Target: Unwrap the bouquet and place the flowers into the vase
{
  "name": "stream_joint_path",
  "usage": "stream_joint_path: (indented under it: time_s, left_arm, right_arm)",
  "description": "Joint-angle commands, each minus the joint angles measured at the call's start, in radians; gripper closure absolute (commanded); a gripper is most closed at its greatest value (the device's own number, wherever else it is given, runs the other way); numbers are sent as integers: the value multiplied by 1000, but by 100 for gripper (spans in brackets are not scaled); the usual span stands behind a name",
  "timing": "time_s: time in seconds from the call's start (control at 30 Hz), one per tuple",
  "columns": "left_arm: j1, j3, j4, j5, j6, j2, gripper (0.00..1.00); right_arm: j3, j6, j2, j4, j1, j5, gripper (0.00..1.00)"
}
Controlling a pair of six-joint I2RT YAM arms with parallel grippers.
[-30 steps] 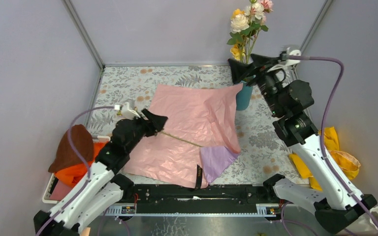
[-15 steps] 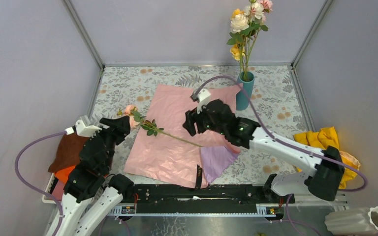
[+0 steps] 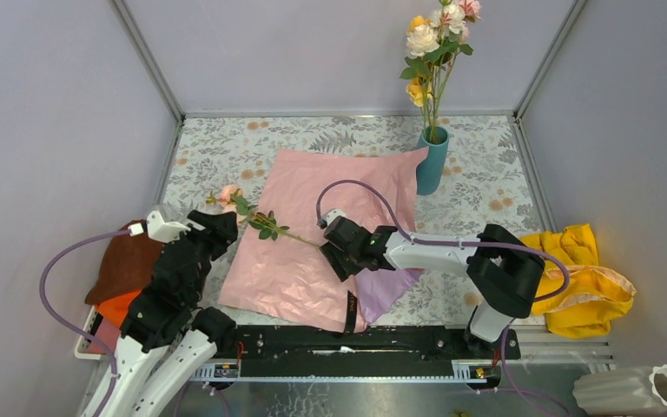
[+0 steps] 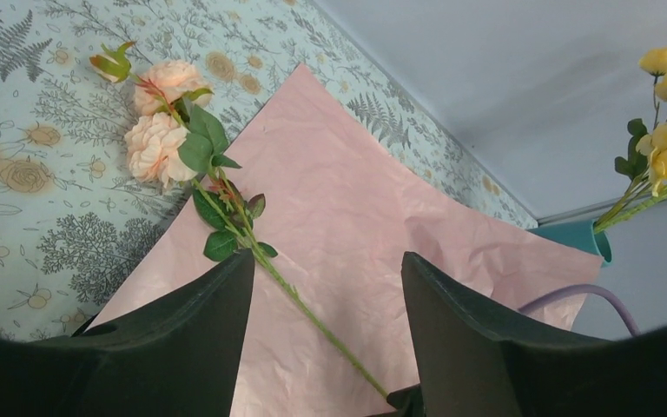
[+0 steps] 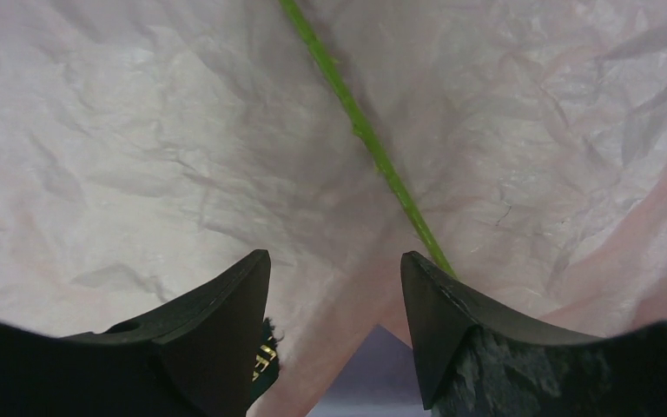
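Well left of pink paper [image 3: 339,187]: brown cloth [image 3: 126,265]. At paper's left edge: left gripper [image 3: 226,221], jaws apart, nothing between. Across same edge: one rose [image 4: 219,245] lying flat, blooms off the paper, stem on it. Over paper's near middle: right gripper [image 5: 334,259], jaws apart, stem end against one finger, not clamped. On paper's near edge: lilac paper [image 3: 382,287], black ribbon [image 3: 351,313]. At paper's far right corner: vase [image 3: 432,165], upright, holding flowers [image 3: 425,39]. Well right of paper: yellow cloth [image 3: 586,278].
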Motion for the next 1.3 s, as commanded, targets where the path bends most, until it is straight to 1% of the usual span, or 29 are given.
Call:
stream_joint_path:
  time_s: [0.0, 0.27, 0.5, 0.57, 0.63, 0.67, 0.73, 0.87, 1.07, 1.2, 1.27]
  left_arm:
    - [-3, -29, 7, 23, -13, -24, 30]
    - [-3, -57, 4, 45, -3, -50, 30]
    - [-3, -71, -4, 37, 2, -71, 30]
    - [-3, -76, -4, 38, -1, -74, 30]
    - [-3, -80, -4, 40, -3, -71, 30]
    - [-3, -78, -4, 43, -1, -69, 30]
    - [-4, -76, -4, 47, -1, -64, 30]
    - [-4, -79, 0, 57, -2, -58, 30]
    - [-3, -91, 8, 60, -7, -57, 30]
    - [-3, -95, 16, 67, -6, -50, 30]
    - [-2, -96, 16, 67, -6, -46, 30]
  right_arm:
    - [20, -2, 42, 3, 5, 68, 36]
    - [108, -56, 155, -33, 3, 156, 35]
    - [139, -85, 179, -52, 3, 149, 35]
    - [140, -96, 189, -52, 3, 144, 41]
    - [144, -99, 208, -54, 3, 135, 51]
    - [148, -98, 220, -57, 3, 132, 53]
    - [150, -94, 241, -60, 3, 130, 53]
    - [156, -87, 262, -67, 3, 132, 50]
    - [181, -97, 176, -111, 3, 188, 39]
    - [193, -116, 139, -129, 2, 217, 35]
    - [193, -127, 146, -127, -5, 216, 35]
